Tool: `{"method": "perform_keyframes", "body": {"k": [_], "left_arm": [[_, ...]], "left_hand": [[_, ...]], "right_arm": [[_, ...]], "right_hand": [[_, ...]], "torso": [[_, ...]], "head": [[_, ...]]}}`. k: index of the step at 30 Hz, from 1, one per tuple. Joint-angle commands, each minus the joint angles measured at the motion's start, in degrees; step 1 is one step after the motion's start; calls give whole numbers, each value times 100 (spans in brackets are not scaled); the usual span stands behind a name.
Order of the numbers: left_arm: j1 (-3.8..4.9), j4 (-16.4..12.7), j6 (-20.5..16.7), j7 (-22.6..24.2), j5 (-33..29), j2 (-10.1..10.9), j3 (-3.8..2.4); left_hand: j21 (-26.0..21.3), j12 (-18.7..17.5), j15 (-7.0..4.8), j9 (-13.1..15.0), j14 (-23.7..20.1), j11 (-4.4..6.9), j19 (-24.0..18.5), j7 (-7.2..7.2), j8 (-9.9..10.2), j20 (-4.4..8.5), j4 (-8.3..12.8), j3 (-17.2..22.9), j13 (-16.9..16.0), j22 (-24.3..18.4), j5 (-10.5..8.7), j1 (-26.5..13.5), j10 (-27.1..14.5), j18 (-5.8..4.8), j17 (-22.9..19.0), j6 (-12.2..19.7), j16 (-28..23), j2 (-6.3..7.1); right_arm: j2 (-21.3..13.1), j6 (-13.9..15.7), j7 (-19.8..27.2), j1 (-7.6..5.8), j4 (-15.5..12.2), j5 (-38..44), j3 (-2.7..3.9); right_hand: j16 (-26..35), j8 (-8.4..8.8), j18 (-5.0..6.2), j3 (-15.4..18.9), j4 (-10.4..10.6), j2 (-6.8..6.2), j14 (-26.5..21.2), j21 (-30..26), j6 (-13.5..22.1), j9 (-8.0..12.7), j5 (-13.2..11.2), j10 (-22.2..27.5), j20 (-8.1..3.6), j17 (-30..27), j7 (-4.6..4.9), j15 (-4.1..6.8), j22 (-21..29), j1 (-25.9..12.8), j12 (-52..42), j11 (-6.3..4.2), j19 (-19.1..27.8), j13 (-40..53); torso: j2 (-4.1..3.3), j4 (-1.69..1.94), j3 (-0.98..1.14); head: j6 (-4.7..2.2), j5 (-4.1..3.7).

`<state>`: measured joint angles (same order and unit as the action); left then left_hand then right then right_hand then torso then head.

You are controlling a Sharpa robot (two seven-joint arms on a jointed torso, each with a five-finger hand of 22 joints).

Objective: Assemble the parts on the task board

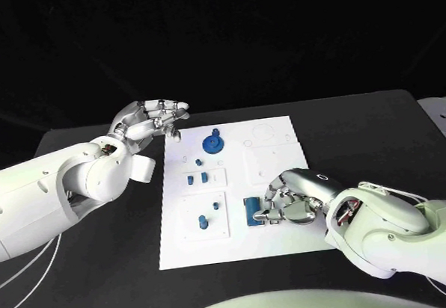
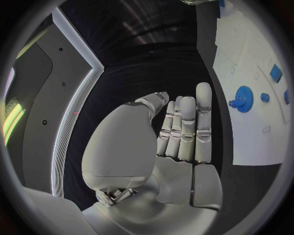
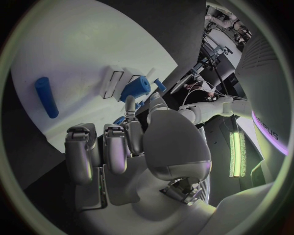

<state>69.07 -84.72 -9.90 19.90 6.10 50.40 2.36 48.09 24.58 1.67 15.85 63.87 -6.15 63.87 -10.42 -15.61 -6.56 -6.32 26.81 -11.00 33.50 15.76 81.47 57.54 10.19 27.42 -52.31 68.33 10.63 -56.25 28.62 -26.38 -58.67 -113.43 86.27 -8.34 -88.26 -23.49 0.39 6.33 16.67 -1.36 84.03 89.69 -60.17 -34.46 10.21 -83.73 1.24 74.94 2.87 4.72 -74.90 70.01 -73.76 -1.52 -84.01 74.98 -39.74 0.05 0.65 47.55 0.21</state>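
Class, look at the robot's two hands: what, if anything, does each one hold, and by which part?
The left hand holds nothing. The right hand hovers over blue parts on the board; whether it grips one cannot be told.

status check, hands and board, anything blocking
Left hand open, hovering off the task board far-left corner. Right hand above blue part, grip unclear. Blue gear untouched. Nothing blocking.

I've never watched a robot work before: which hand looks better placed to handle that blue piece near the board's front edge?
Probably the right hand. Its fingers are above the blue piece on the task board. The left hand sits off the board's far left corner, holding nothing, near the blue gear.
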Motion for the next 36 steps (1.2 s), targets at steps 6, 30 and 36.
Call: {"method": "perform_keyframes", "body": {"k": [6, 30, 36], "left_arm": [[3, -21, 90, 31, -33, 0, -2], [3, -9, 88, 34, -37, -1, -2], [3, -11, 90, 34, -38, 10, -1]], "left_hand": [[-19, 40, 8, 9, -31, -8, -20, 12, -25, -7, -23, 25, -8, -10, -15, -61, -51, 37, -7, 41, -2, 2], [-20, 43, 9, 10, -32, -8, -19, 11, -26, -8, -27, 25, -9, -11, -15, -65, -52, 37, -8, 42, -1, -1], [-20, 43, 9, 10, -32, -8, -19, 11, -26, -8, -27, 25, -9, -11, -15, -65, -52, 37, -8, 42, -1, -1]], "right_arm": [[106, -246, -39, 6, 121, 51, 0], [213, -163, -301, 18, 240, 292, 0], [168, -206, -273, 18, 232, 274, 0]], "right_hand": [[-24, -19, -39, 69, -16, 39, 522, 31, -11, 19, 41, -108, -20, 1122, -29, 39, -1510, 192, -23, -4, -599, 650], [-24, 0, -39, 112, 8, 203, 522, 31, -49, 97, -319, -134, -29, 1127, -41, 51, -1510, 839, -84, -17, -599, 718], [-26, 0, -39, 116, 8, 203, 523, 31, -50, 97, -315, -136, -29, 1131, -41, 51, -1510, 834, -90, -16, -599, 721]], "torso": [[-6, 14, -6], [-4, -4, 9], [-5, -4, 2]], "head": [[15, 5], [16, 19], [32, 29]]}}
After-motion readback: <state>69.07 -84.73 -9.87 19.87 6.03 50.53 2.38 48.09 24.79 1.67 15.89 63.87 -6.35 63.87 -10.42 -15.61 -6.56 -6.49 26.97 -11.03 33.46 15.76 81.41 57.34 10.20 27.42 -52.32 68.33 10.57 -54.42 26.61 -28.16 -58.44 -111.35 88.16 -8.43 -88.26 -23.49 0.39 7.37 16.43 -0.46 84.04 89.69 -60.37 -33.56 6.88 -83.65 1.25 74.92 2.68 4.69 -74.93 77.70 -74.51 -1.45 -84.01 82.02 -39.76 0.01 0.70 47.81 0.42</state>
